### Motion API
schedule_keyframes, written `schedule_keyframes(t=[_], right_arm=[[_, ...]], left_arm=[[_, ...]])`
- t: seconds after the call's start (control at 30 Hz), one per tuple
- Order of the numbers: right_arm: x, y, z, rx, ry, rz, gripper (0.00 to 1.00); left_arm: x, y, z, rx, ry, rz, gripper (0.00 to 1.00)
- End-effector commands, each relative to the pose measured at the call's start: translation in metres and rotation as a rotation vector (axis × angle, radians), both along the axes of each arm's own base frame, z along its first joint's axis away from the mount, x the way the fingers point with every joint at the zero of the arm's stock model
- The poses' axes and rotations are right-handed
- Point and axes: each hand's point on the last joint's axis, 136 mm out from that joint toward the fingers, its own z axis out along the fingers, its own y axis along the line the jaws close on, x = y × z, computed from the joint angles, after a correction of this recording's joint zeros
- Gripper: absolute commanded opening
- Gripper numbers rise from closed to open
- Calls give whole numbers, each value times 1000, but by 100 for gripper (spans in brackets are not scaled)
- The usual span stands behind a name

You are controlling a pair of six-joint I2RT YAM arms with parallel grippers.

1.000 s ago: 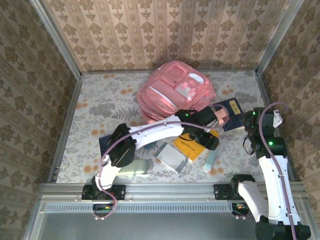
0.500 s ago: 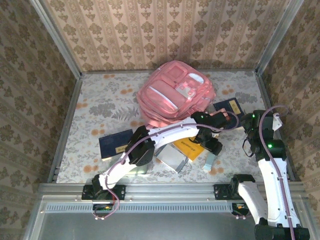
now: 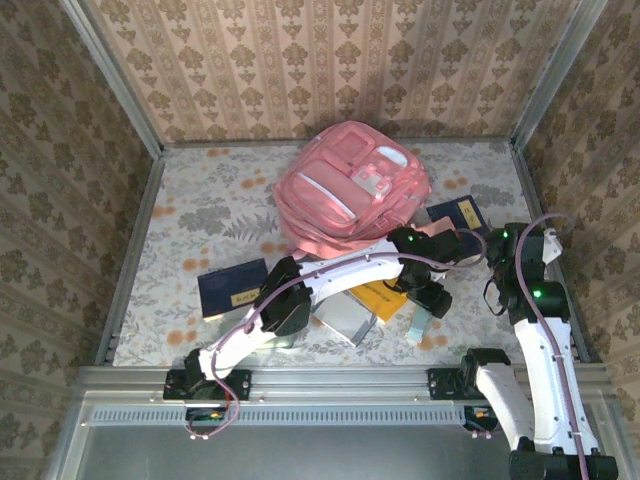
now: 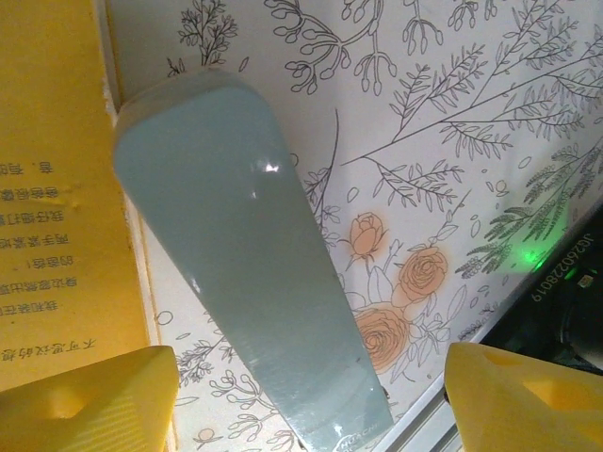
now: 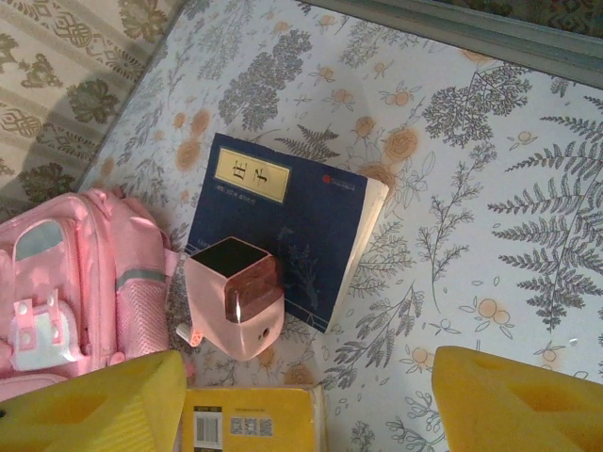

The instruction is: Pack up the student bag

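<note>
Left gripper (image 4: 311,405), fingers apart, hovers over a pale blue case (image 4: 240,264) at five o'clock from the pink backpack (image 3: 350,190), seemingly about to grasp it: lower, then close. Right gripper (image 5: 306,405) likewise spread.

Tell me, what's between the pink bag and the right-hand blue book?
A small pink box, dark on top, at a corner of the blue book, beside the student bag: right wrist view.
</note>
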Motion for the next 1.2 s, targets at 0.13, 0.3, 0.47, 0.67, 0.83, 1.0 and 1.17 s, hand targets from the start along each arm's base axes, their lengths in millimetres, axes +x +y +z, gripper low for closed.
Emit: schedule_keyframes(t=[0.13,0.3,0.47,0.67,0.83,1.0,1.17], right_arm=[[2,2,2,3,-34,12,71],[0,1,3,-4,-39,7,71],[0,1,4,-2,-45,8,71],[1,2,5,3,-47,13,71],[2,3,8,6,-56,16,71],[5,5,9,11,-63,33,71],[13,12,18,2,-92,93,70]], left_arm=[[-10,-7,-13,27,57,-12,78],[-6,-3,-26,72,60,10,77],[0,0,-31,83,54,24,68],[8,7,-31,83,51,42,46],[13,14,-30,89,43,48,30],[19,16,-17,67,29,52,20],[31,14,37,-85,32,91,19]])
